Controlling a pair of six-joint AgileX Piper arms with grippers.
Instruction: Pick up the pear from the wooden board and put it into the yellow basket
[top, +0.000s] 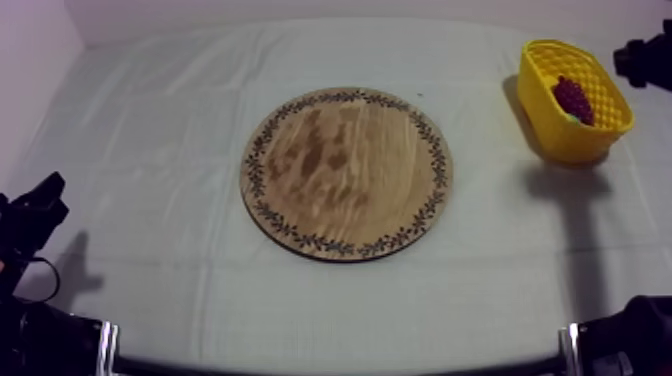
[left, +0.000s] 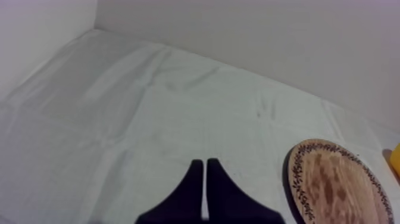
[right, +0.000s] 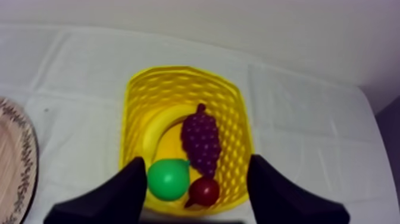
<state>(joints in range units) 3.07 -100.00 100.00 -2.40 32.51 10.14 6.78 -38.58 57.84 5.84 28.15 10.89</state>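
Observation:
The green pear (right: 168, 179) lies inside the yellow basket (right: 178, 72), beside a bunch of grapes (right: 201, 143), a banana (right: 156, 128) and a small red fruit (right: 204, 192). My right gripper (right: 197, 159) hangs open above the basket's near end, its fingers (right: 128, 187) wide apart and holding nothing. In the top view the basket (top: 560, 140) stands at the far right with the grapes (top: 573, 98) showing, and my right arm (top: 645, 55) is just to the right of it. The round wooden board (top: 346, 172) is bare. My left gripper (left: 205, 173) is shut on nothing, low at the left (top: 38, 208).
The grey-white cloth covers the whole table, and a pale wall runs along the far edge. The board's rim (left: 297, 179) lies to the right of my left gripper. The board's edge (right: 24, 155) also sits left of the basket.

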